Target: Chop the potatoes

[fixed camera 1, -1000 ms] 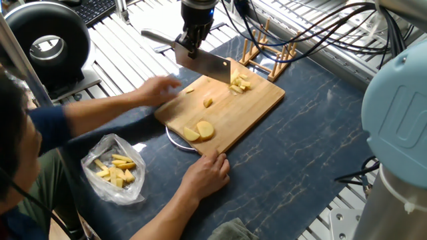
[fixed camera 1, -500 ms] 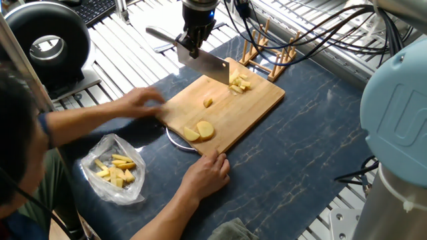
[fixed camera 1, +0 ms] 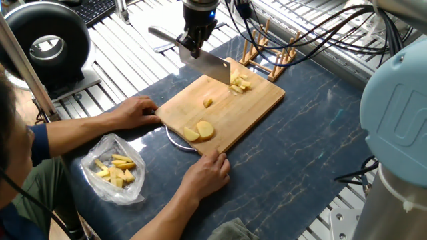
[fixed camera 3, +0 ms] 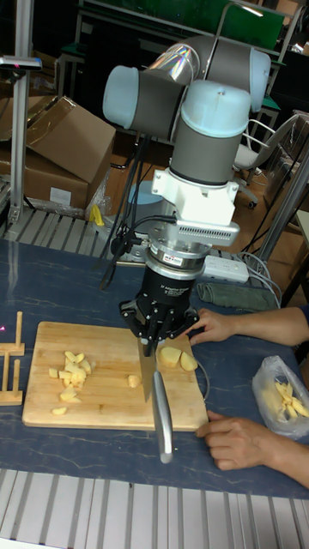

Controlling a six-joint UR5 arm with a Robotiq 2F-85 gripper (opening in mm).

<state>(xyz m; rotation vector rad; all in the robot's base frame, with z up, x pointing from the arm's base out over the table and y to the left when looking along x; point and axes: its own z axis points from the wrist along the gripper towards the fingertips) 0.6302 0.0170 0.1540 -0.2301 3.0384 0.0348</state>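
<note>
The claw (fixed camera 1: 191, 45) is clamped on a knife (fixed camera 1: 208, 65), its blade held above the board's (fixed camera 1: 247, 113) far edge. Potatoes (fixed camera 1: 199, 131) lie on the board: two slices near the front, one chunk mid-board, a chopped pile by the blade. Two hands (fixed camera 1: 208, 175) steady the board.

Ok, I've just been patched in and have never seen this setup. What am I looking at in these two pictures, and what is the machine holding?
It is a single robot arm at a table. One camera looks down across the table from beside a person; the tall picture faces the arm head-on. The gripper has its fingers closed on the blade of a cleaver, held above a wooden cutting board. On the board lie the potatoes: two large slices near the person, one small piece mid-board, and a chopped pile at the far end. Two human hands steady the board's edges. A plastic bag of yellow pieces lies beside it.
</note>
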